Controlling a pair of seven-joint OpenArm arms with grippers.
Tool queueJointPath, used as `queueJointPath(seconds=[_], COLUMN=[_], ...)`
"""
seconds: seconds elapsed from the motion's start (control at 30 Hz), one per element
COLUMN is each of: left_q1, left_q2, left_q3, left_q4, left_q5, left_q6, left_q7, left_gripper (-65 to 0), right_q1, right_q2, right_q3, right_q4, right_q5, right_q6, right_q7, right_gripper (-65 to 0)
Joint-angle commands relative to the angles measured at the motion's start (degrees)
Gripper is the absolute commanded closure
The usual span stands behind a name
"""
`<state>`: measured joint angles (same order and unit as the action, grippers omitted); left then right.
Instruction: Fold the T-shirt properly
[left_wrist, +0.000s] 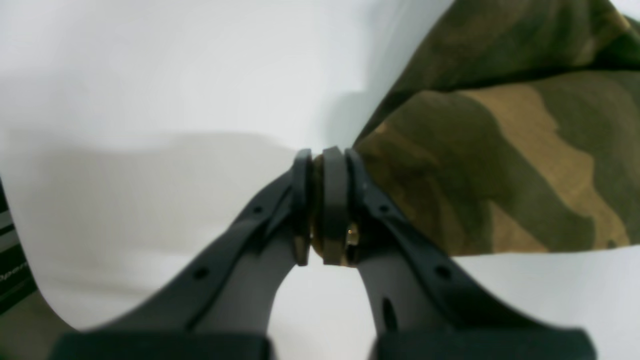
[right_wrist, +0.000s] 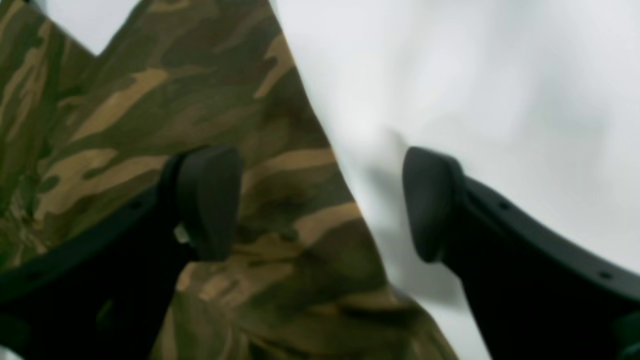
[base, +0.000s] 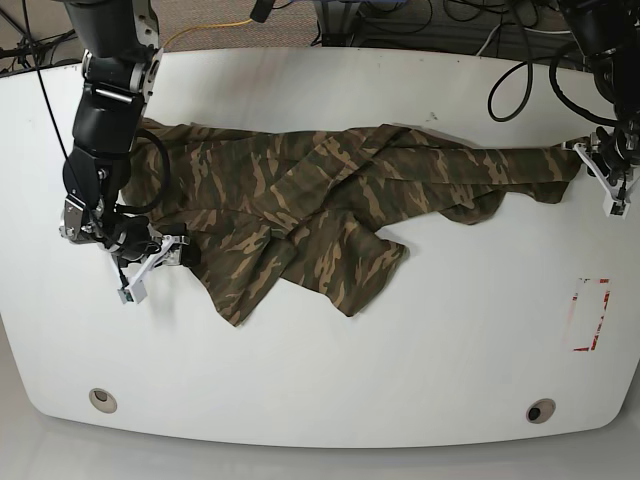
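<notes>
T-shirt (left_wrist: 500, 165) corner inside left pincer (left_wrist: 325, 205)

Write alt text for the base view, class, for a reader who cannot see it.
A crumpled camouflage fabric T-shirt lies stretched across a white oval table. The left claw is shut on its far end, while the right claw stands open at the other end.

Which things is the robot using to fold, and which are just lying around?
For the job:
shirt
left gripper, shut on shirt
right gripper, open

Just there:
table
red-marked patch
cables
</notes>
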<state>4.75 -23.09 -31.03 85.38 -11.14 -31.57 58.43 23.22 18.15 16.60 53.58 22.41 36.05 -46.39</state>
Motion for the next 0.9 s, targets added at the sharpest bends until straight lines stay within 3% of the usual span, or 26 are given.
queueJointPath(seconds=[0.0, 0.47, 0.57, 0.63, 0.8, 0.87], left_q1=[-0.67, -0.67, -0.67, -0.67, -0.75, -0.84], left_q2=[-1.30, -1.22, -1.22, -1.22, -1.22, -1.22], left_q3=[-0.40, -0.40, -0.40, -0.40, -0.40, -0.40], left_q4=[0.99, 0.99, 0.99, 0.99, 0.99, 0.99], left_q5=[-0.07, -0.16, -0.16, -0.16, -0.16, -0.25], left_q6=[0.14, 0.14, 0.14, 0.14, 0.14, 0.14], left_q7=[-0.81, -0.81, -0.81, -0.81, -0.90, -0.90], left_gripper=[0.0, 0.0, 0.0, 0.0, 0.0, 0.0], right_q1=[3.11, 4.51, 4.51, 4.51, 4.69, 5.83], right_q2=[0.70, -6.94, -7.56, -7.65, -7.38, -7.21], right_q3=[-0.73, -3.90, -3.90, -3.90, -3.98, -3.98], right_q4=[-0.88, -1.23, -1.23, -1.23, -1.23, -1.23], right_q5=[0.05, 0.05, 0.05, 0.05, 0.05, 0.05], right_q6=[0.12, -0.05, -2.69, -4.27, -5.06, -4.80], right_q7=[1.51, 3.71, 5.29, 6.35, 7.67, 7.14], right_gripper=[-48.0, -48.0, -46.3, -40.1, -3.0, 0.0])
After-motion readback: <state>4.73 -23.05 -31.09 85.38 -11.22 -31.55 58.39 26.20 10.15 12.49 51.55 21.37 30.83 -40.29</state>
